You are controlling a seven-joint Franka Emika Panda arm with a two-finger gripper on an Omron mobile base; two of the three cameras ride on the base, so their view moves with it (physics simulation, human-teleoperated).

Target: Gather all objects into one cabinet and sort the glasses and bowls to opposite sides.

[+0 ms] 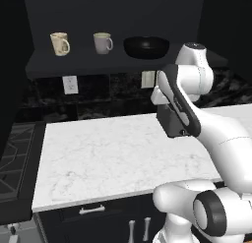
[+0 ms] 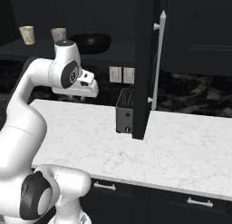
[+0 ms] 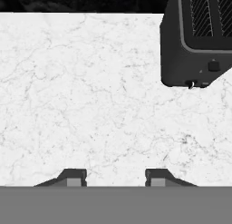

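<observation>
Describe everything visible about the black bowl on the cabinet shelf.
The black bowl is wide, shallow, round and glossy, its rim catching a faint highlight. It sits upright on the dark shelf of the open cabinet, at the right end of the row, beside the pale grey mug and apart from it. Nothing rests in it that can be made out.
</observation>
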